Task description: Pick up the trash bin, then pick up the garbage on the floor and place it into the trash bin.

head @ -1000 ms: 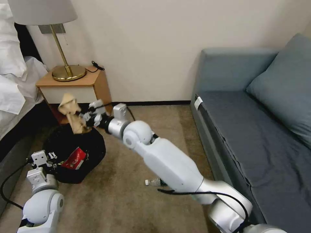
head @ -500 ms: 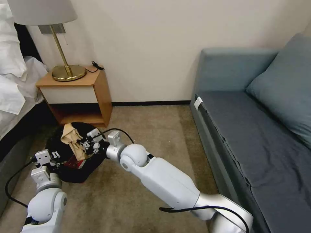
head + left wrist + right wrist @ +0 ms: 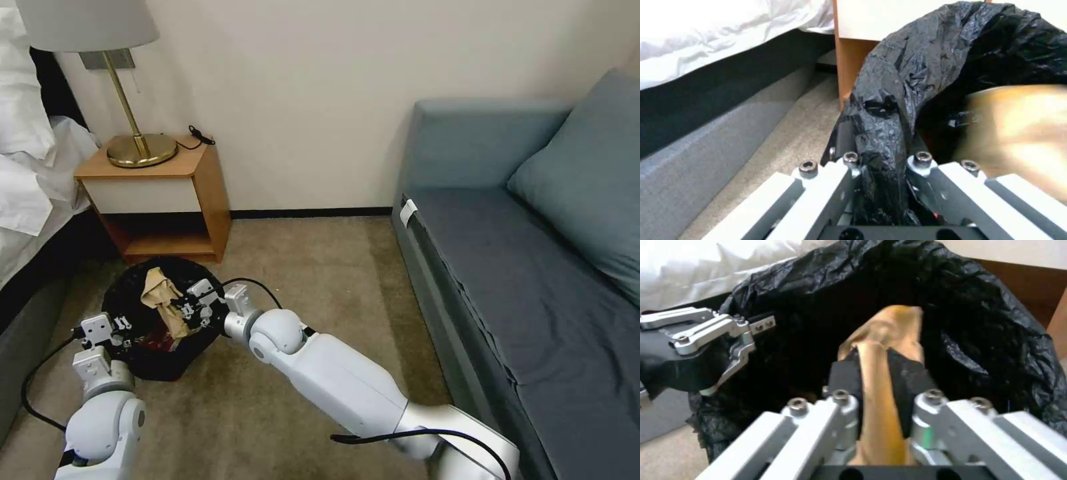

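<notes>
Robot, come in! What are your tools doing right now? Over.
Left tool clamped on trash bin rim. Right tool holds tan paper over the bin's mouth. Nothing in the way.

Head camera looks down from afar; both wrist cameras (very close) share the trash bin (image 3: 150, 313).

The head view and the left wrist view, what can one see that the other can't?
Just the head view: the lamp on the nightstand, the blue sofa, and the right gripper holding the tan paper over the trash bin.

Just the left wrist view: up close, the left gripper pinching the bin's crinkly black rim.

Both: the bin, the tan paper, the nightstand, the white bedding and the carpet.
</notes>
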`<state>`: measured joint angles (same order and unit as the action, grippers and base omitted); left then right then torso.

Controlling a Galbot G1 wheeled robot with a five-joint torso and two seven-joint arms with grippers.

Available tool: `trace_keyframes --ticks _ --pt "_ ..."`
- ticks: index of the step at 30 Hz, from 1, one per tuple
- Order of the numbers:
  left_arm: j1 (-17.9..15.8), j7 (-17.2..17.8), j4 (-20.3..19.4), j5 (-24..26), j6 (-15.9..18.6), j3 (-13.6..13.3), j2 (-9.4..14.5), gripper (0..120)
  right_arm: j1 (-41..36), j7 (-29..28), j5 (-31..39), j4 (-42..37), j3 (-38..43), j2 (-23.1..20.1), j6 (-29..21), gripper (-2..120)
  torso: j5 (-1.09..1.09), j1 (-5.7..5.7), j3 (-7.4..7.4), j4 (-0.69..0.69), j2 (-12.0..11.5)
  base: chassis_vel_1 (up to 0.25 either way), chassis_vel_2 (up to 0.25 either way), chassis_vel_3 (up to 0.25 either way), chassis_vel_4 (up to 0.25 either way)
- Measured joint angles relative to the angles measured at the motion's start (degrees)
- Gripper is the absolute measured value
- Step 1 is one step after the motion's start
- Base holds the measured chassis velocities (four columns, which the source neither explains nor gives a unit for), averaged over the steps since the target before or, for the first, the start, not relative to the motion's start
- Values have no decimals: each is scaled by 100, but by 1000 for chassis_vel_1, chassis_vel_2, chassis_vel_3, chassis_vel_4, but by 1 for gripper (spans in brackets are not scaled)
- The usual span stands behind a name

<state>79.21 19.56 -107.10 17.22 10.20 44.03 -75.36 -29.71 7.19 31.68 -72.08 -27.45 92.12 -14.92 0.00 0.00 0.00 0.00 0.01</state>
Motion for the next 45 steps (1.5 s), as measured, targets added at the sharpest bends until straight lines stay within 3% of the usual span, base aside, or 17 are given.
trace_keyframes --ticks 14,18,23,37,45 --pt "30 6 -3 -16 -27 24 27 4 24 -2 -64 -3 70 -36 0 63 0 0 0 0 0 0 0 0 0" --pt "33 6 5 -47 -53 45 55 4 149 -5 -63 -4 184 -125 -3 83 0 0 0 0 0 0 0 0 0" --pt "32 6 36 -126 -87 47 59 4 254 -30 -62 -54 321 -169 -9 97 0 0 0 0 0 0 0 0 0" --pt "28 -2 153 -160 -130 75 136 4 610 -53 -229 226 764 -493 49 98 0 0 0 0 -1 0 0 0 0" --pt "-4 -5 155 -166 -131 54 158 4 666 -146 -269 373 1003 -925 -8 100 1 0 0 0 -1 0 0 0 0"
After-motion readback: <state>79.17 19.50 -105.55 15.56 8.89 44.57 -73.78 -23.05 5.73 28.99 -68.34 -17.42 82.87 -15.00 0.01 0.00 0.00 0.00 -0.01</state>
